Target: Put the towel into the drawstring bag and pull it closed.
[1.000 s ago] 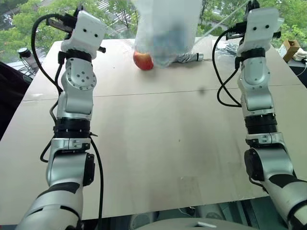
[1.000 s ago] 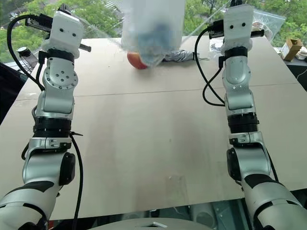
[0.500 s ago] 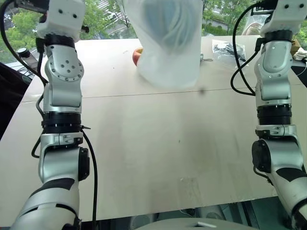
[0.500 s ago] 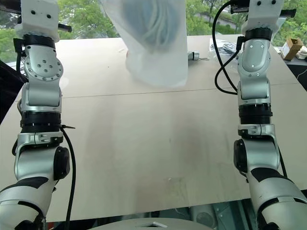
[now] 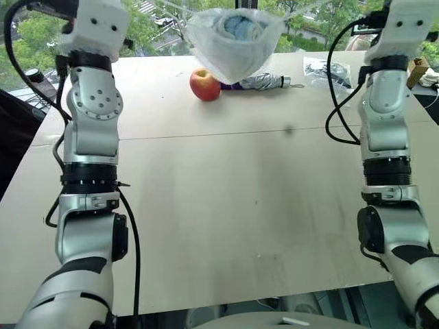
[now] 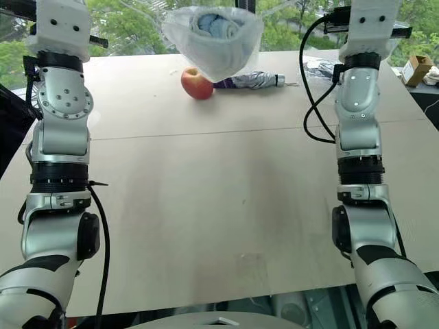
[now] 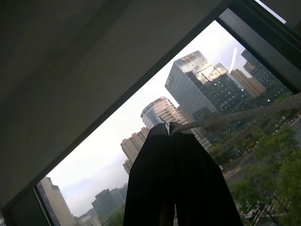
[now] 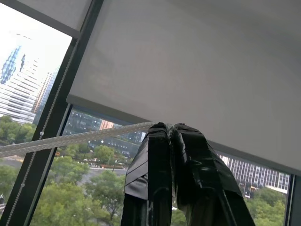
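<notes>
Drawstring bag (image 5: 235, 42) risen, bunched, apparently hanging between 2 claws.

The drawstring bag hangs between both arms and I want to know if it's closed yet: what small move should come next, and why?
Probably pull the cords slightly farther apart: the drawstring bag hangs above the table, towel inside, mouth cinched but apparently not fully shut.

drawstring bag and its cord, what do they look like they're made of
The drawstring bag looks like thin white translucent fabric, perhaps mesh or nonwoven: the bluish towel shows through it. The cord looks like pale twisted rope, matte, pulled taut from the shut right gripper.
</notes>
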Controlling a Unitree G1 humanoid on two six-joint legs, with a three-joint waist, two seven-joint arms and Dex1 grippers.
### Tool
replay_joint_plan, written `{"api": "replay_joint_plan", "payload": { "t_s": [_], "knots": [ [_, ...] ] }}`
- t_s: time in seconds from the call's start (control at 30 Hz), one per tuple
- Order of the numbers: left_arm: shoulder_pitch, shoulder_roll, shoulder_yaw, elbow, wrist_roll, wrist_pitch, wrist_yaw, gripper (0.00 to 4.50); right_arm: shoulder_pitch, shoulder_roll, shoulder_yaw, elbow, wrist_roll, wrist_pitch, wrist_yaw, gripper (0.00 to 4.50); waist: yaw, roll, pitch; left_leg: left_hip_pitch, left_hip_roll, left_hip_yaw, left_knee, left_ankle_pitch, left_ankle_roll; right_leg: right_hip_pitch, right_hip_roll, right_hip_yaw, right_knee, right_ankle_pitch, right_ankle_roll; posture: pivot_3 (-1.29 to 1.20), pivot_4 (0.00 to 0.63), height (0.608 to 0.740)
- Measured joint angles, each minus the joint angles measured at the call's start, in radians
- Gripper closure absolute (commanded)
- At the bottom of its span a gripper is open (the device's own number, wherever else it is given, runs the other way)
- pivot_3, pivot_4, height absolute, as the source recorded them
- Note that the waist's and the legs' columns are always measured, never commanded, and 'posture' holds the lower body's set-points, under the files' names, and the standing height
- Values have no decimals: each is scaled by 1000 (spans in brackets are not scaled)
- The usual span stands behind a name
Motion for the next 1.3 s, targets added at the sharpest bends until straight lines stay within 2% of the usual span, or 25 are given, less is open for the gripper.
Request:
{"api": "replay_joint_plan", "payload": {
  "t_s": [0.17,0.23,0.3,0.4,0.47,0.53,0.6,0.63,0.7,0.77,0.83,0.87,0.93,1.03,1.13,1.23,1.3],
  "knots": [
    [-16,-13,5,0,-13,8,-3,4438,-1,14,1,-8,26,9,43,4500,1,0,0,0,0,0,0,0,0,1,0,0,0,0,0,0,150,740],
    [-25,-42,16,6,-54,34,-17,4438,-12,64,-21,-9,152,112,136,4500,0,0,0,2,0,0,1,0,0,2,0,0,0,0,0,0,150,740],
    [-24,-77,38,10,-78,32,23,4438,-41,149,-122,27,395,282,204,4500,-3,0,0,3,1,-1,2,0,0,3,1,0,1,0,0,0,150,740],
    [-25,-85,67,9,-105,35,43,4438,-57,120,-212,116,470,349,157,4500,9,0,0,2,0,-2,2,0,0,3,0,-2,0,0,0,0,150,740],
    [-26,-102,92,30,-197,75,-54,4438,-55,102,-269,91,570,432,214,4500,16,1,0,1,-1,-1,2,0,0,4,-1,-1,-1,0,0,0,150,740],
    [-8,-141,105,42,-230,106,-50,4438,-49,137,-249,-16,672,510,302,4500,2,1,0,1,0,-2,2,0,0,4,0,-1,0,0,0,0,150,740],
    [3,-164,102,41,-245,125,-50,4438,-56,136,-220,-53,688,517,308,4500,-9,0,0,1,0,-3,1,0,0,3,1,-2,0,0,0,0,150,740],
    [2,-164,87,27,-274,126,-102,4438,-71,105,-258,0,670,497,236,4500,-7,-1,-1,1,1,-3,1,0,0,4,0,-3,0,0,0,0,150,740],
    [1,-159,82,-10,-285,125,-143,4438,-60,65,-310,59,652,480,193,4500,9,-1,0,0,-1,-3,1,0,0,4,-1,-3,-1,0,0,0,150,740],
    [-1,-152,99,-23,-285,131,-123,4438,-41,90,-310,25,687,512,237,4500,2,0,0,1,-1,-1,1,0,0,3,-1,-1,-1,0,0,0,150,740],
    [-22,-164,136,-13,-295,162,-76,4438,-34,146,-241,-71,730,549,321,4500,-25,0,0,3,0,-2,-1,0,0,0,1,5,1,0,0,0,150,740],
    [-41,-189,135,-8,-318,176,-80,4438,-46,157,-206,-78,724,545,321,4500,-26,0,0,3,1,-3,-1,0,0,1,2,4,1,0,0,0,150,740],
    [-43,-216,120,-14,-333,186,-85,4438,-72,150,-219,-36,704,533,270,4500,-20,0,0,3,1,-2,0,0,0,3,1,0,1,0,0,0,150,740],
    [-22,-207,156,-16,-326,204,-34,4438,-40,131,-237,-50,728,561,305,4500,-15,0,0,2,0,-2,0,0,0,3,0,1,0,0,0,0,150,740],
    [-20,-207,194,-16,-359,226,-34,4438,-16,139,-202,-111,757,590,359,4500,-20,0,0,2,0,-2,0,0,0,2,0,1,0,0,0,0,150,740],
    [-15,-232,138,-43,-378,220,-88,4438,-64,109,-243,6,707,545,257,4500,0,0,0,1,0,-2,1,0,0,3,-1,-1,-1,0,0,0,150,740],
    [-13,-213,169,-41,-365,224,-39,4438,-50,110,-252,-8,730,565,291,4500,0,0,0,1,0,-1,0,0,0,2,0,1,-1,0,0,0,150,740]
  ]
}}
